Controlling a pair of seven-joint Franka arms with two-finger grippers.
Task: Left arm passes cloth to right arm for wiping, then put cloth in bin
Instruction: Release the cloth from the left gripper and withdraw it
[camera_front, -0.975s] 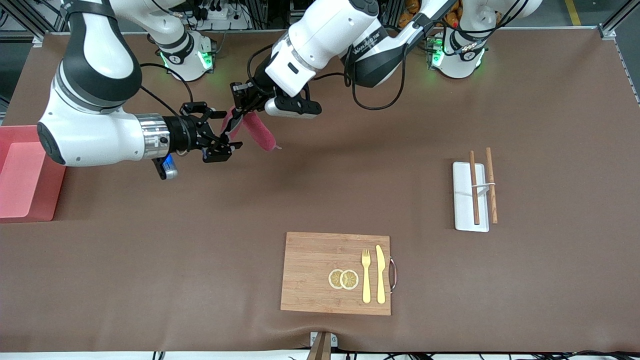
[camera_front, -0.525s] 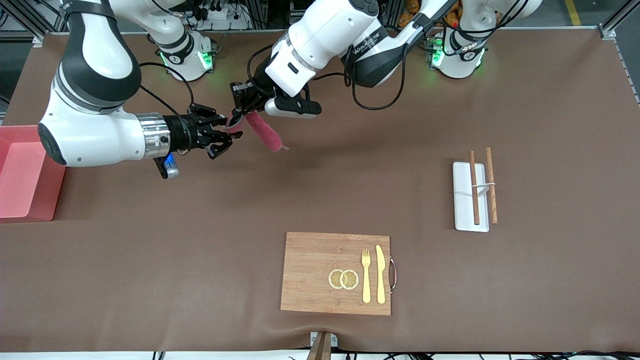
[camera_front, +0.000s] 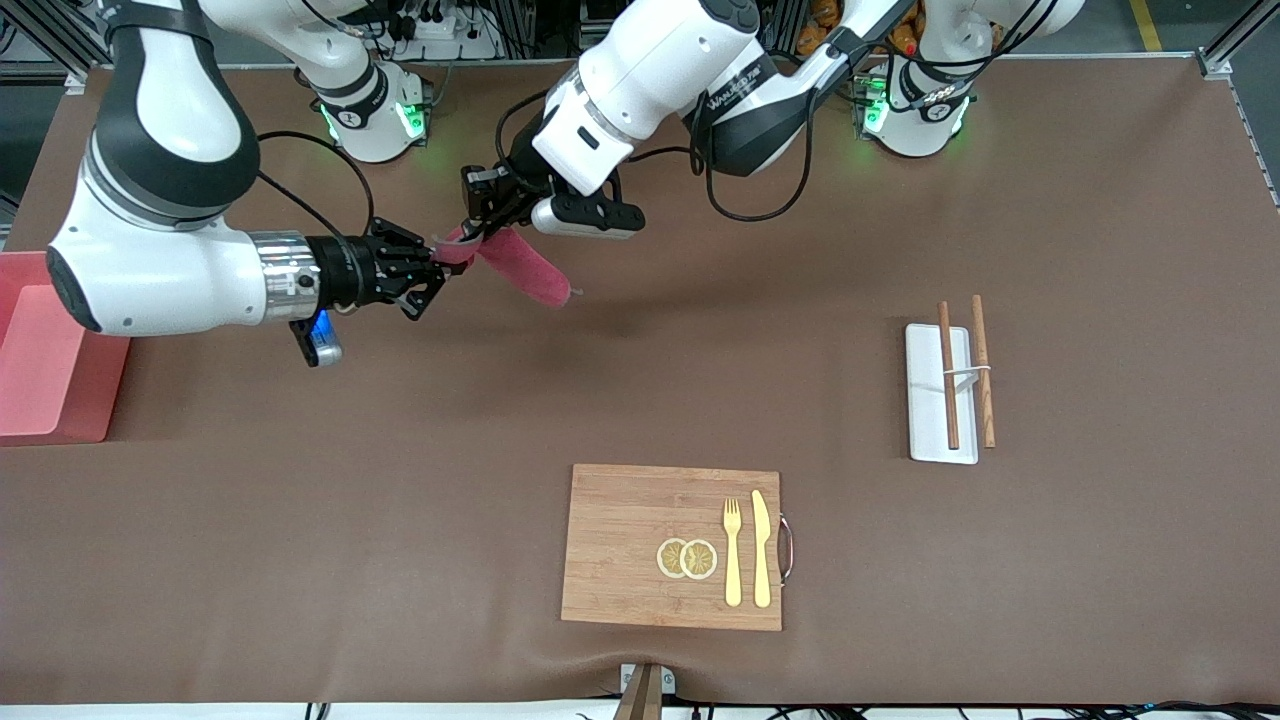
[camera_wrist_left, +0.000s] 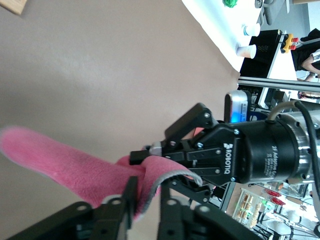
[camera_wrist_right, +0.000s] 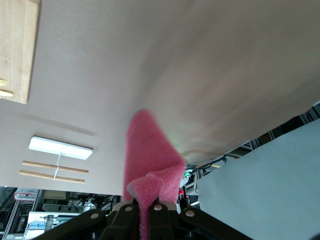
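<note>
The pink-red cloth (camera_front: 525, 268) hangs in the air between the two grippers, over the table close to the robots' bases. My right gripper (camera_front: 437, 262) is shut on one end of it; in the right wrist view the cloth (camera_wrist_right: 147, 150) is pinched between the fingers of the right gripper (camera_wrist_right: 145, 212). My left gripper (camera_front: 478, 222) is just above, and its fingers stand a little apart with a fold of the cloth (camera_wrist_left: 65, 160) between them at the left gripper (camera_wrist_left: 147, 197). The pink-red bin (camera_front: 55, 428) sits at the right arm's end of the table.
A wooden cutting board (camera_front: 620, 540) with lemon slices (camera_front: 687, 558), a fork (camera_front: 733, 552) and a knife (camera_front: 762, 548) lies near the front camera. A white tray (camera_front: 925, 400) with chopsticks (camera_front: 985, 370) lies toward the left arm's end.
My right gripper went from open to shut on the cloth's end and drew back a little toward the bin. The left gripper's fingers have parted slightly.
</note>
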